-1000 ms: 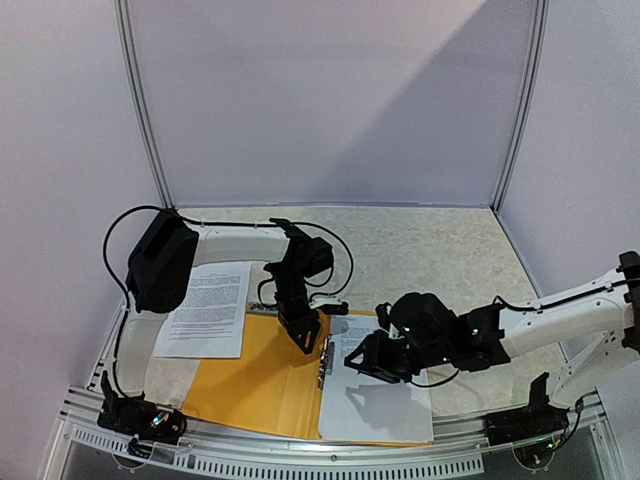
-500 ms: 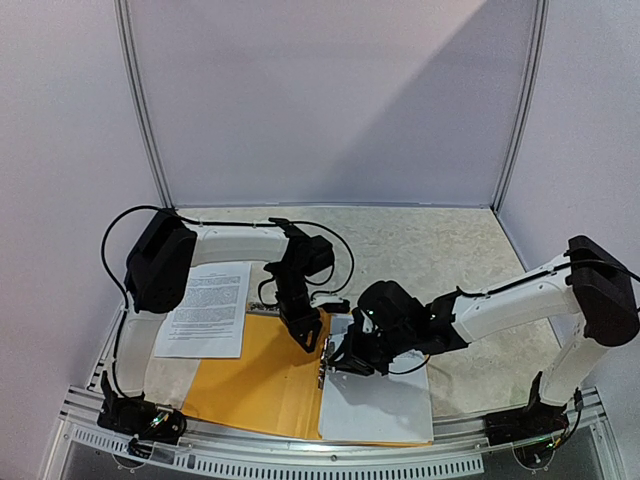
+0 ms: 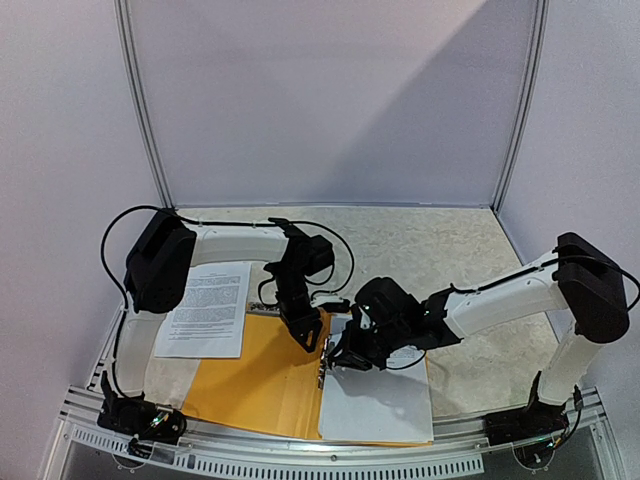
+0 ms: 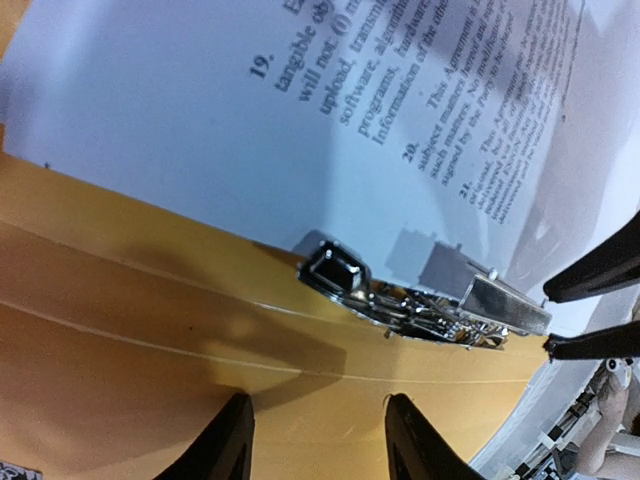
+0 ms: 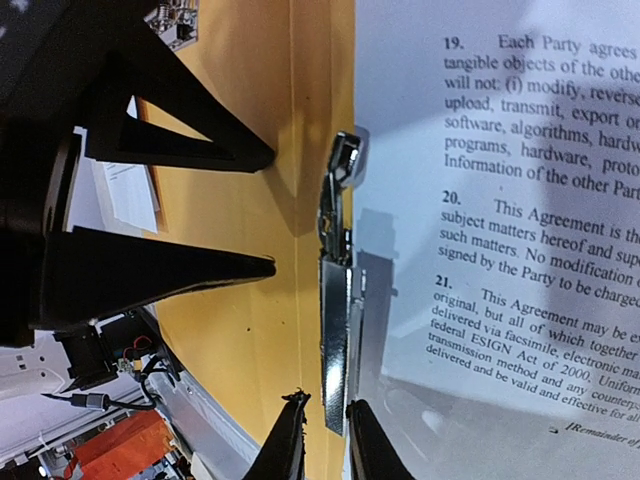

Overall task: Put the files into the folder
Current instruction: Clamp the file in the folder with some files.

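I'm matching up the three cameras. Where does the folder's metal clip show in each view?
Top external: metal clip low centre, along the folder spine.
Left wrist: centre-right, lying slantwise.
Right wrist: centre, running up and down.
Shared landmark: the printed sheet lying beside it.

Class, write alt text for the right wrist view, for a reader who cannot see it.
The right gripper is closing on the lower end of the metal clip inside the open orange folder. A printed sheet lies right of the clip; the left gripper, open, points in from the left.
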### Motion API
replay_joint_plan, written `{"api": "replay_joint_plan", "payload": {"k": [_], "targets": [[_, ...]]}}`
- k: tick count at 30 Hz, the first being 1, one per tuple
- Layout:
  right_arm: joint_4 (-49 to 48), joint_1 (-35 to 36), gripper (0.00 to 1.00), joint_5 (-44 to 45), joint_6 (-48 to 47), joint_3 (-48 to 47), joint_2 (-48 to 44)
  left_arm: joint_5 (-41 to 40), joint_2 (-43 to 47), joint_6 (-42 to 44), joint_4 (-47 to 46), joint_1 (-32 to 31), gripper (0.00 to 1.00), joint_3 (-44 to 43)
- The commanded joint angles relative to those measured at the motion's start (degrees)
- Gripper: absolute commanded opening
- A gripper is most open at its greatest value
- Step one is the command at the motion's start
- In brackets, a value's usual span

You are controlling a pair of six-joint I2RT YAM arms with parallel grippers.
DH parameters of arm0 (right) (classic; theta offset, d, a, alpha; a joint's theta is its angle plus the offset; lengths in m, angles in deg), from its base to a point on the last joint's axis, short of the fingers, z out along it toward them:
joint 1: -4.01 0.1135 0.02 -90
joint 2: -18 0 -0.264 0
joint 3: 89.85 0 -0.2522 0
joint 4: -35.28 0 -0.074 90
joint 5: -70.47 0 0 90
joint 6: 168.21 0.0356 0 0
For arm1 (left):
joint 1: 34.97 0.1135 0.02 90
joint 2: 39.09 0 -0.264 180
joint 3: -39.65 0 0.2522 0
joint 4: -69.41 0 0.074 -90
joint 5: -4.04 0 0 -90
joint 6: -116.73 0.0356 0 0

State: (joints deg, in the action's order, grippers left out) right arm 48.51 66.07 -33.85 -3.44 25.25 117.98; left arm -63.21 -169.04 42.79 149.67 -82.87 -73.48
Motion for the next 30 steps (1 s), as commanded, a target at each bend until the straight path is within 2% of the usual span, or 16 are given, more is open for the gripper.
{"api": "replay_joint_plan", "payload": {"k": [1, 20, 30], "targets": [[-2.76, -0.80, 0.16, -0.70, -0.67, -0.77, 2.43, -7.11, -4.75, 0.98, -9.03, 0.09, 0.48, 2.96], [4.23, 0.28, 0.07, -2.89, -3.08, -1.48, 4.56, -6.75, -5.23, 1.23, -9.36, 0.09, 0.49, 3.14], [3.76, 1.17, 0.06, -4.24, -4.01, -0.06, 4.54, -7.10, -5.84, 0.99, -9.17, 0.09, 0.50, 2.78]]}}
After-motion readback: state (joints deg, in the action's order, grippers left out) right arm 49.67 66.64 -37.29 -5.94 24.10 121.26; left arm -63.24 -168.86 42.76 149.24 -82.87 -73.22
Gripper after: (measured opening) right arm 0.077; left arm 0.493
